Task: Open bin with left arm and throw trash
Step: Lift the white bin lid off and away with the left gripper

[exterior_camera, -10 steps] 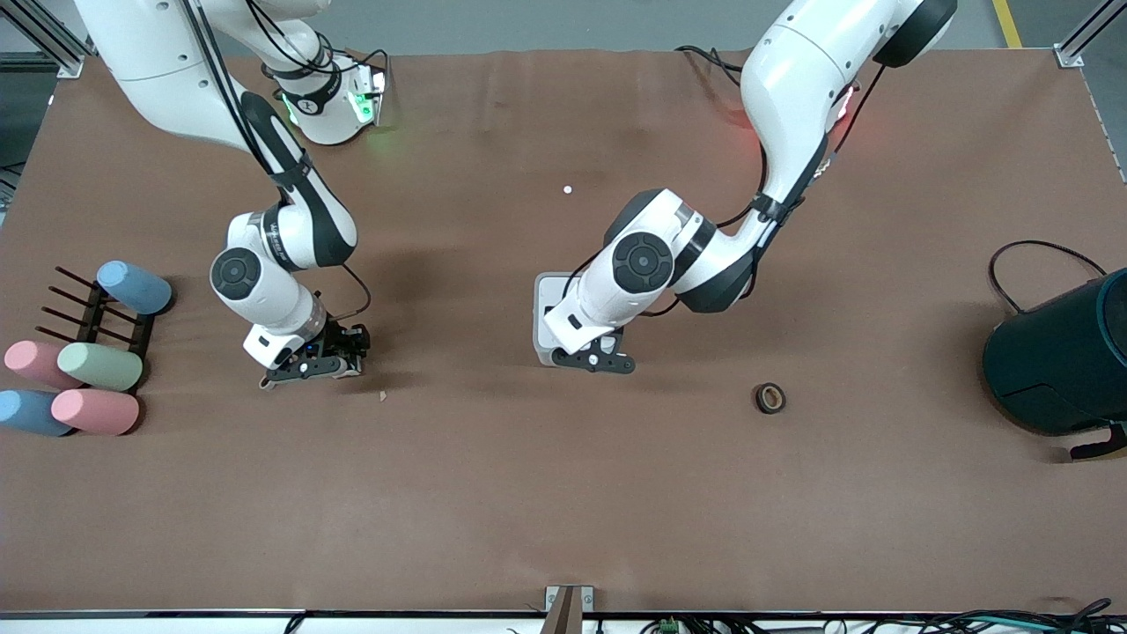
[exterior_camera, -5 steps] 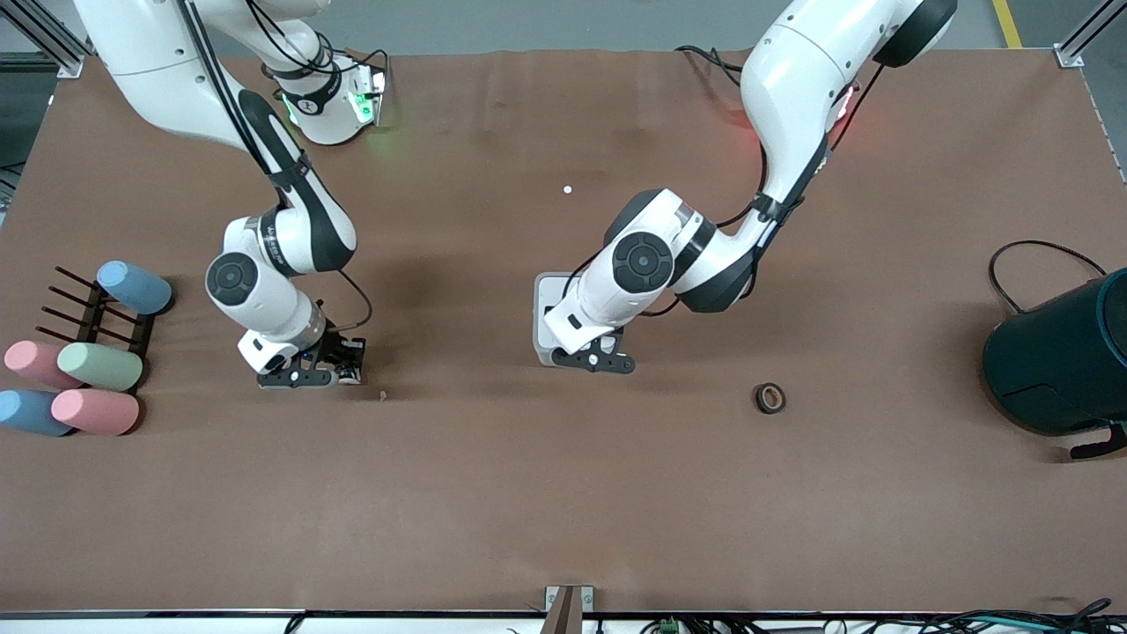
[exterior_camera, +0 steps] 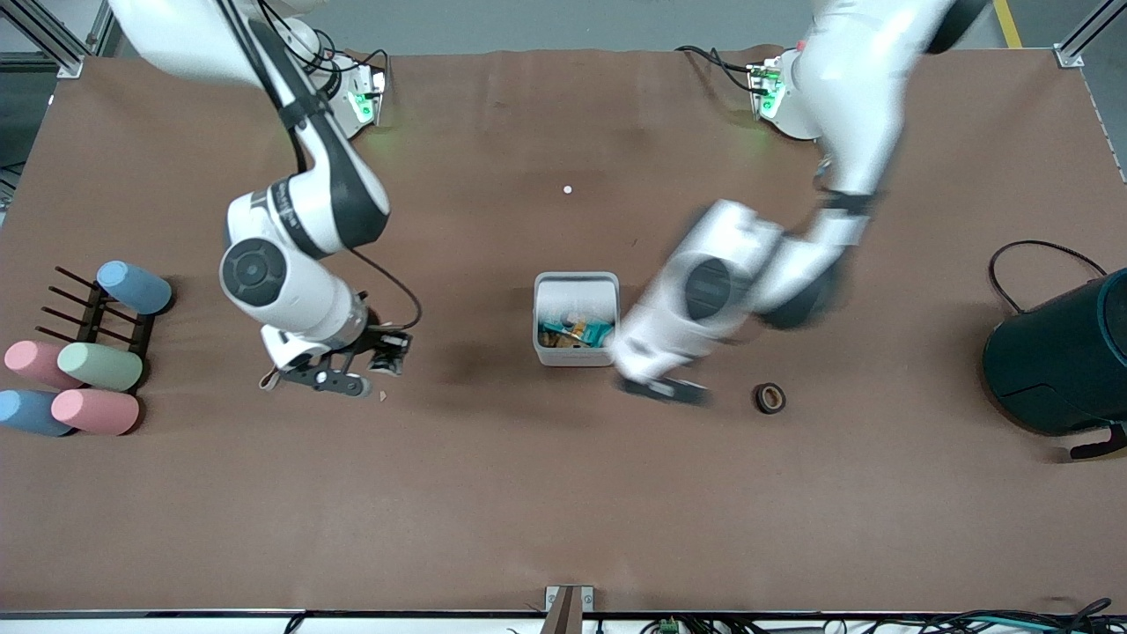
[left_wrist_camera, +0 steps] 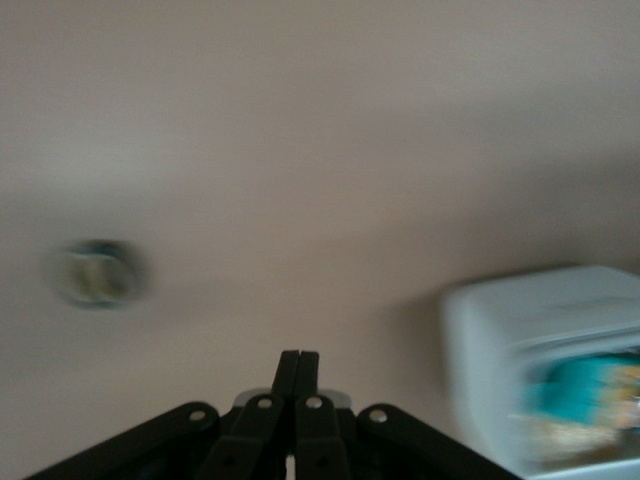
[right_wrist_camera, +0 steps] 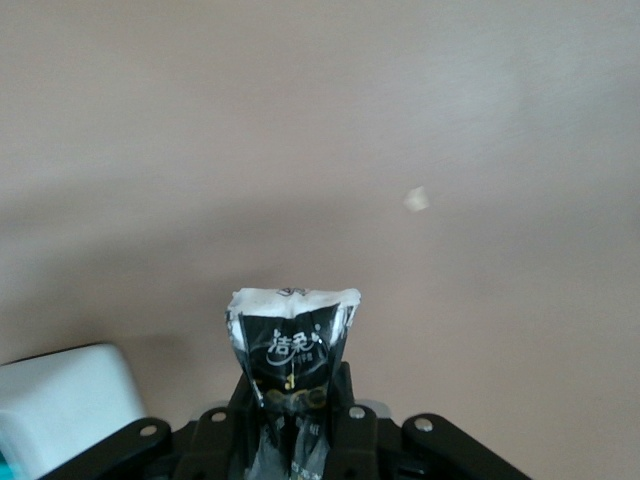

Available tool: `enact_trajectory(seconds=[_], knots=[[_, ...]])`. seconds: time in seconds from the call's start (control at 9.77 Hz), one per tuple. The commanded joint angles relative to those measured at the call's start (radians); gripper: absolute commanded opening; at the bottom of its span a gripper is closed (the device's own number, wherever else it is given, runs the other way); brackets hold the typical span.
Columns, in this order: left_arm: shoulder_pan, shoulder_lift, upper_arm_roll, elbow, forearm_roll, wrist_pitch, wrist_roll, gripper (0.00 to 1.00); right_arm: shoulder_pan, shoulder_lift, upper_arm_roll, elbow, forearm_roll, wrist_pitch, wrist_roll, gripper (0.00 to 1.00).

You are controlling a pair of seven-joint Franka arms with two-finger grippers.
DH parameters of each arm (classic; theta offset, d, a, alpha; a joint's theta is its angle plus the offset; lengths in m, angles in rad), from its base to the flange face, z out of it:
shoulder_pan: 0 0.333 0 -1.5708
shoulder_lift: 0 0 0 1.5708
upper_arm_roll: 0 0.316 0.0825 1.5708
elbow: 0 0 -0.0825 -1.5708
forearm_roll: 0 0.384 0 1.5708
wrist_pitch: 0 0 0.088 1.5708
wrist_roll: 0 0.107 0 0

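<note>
The bin (exterior_camera: 577,352) stands open mid-table with colourful waste inside; it also shows in the left wrist view (left_wrist_camera: 480,350) and a corner of it in the right wrist view (right_wrist_camera: 60,405). My left gripper (exterior_camera: 660,389) is blurred, well above the table between the bin and the black tape roll (exterior_camera: 769,398); its fingers are shut and empty (left_wrist_camera: 297,358). The roll is a blur in the left wrist view (left_wrist_camera: 98,272). My right gripper (exterior_camera: 321,380) is shut on the dark wrapper (right_wrist_camera: 292,345) and holds it above the table toward the right arm's end. I can make out the rubber-band loop beside my right gripper.
A tiny tan scrap (exterior_camera: 382,396) lies beside my right gripper. A white dot (exterior_camera: 567,189) lies farther from the camera than the bin. A black rack with pastel cylinders (exterior_camera: 97,365) sits at the right arm's end, a large dark teal container (exterior_camera: 1052,361) at the left arm's end.
My left arm has swung off the bin toward the tape roll, and the bin's inside now shows. My right gripper has lifted and shifted a little toward the bin with the wrapper.
</note>
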Motion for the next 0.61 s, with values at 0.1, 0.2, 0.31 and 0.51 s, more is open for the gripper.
enact_trajectory(seconds=[0.1, 0.2, 0.31, 0.51], knots=[[0.080, -0.002, -0.017, -0.063, 0.055, 0.005, 0.105, 0.38, 0.121, 0.012, -0.007, 0.074, 0.021, -0.008, 0.159, 0.01], [0.138, 0.032, -0.024, -0.079, 0.147, 0.064, 0.151, 0.97, 0.157, 0.018, -0.008, 0.112, 0.021, 0.001, 0.205, 0.01], [0.160, 0.041, -0.024, -0.162, 0.181, 0.215, 0.168, 1.00, 0.196, 0.052, -0.008, 0.155, 0.018, 0.004, 0.253, 0.01], [0.173, 0.044, -0.020, -0.320, 0.186, 0.427, 0.145, 1.00, 0.261, 0.130, -0.010, 0.233, 0.010, 0.062, 0.309, 0.01]])
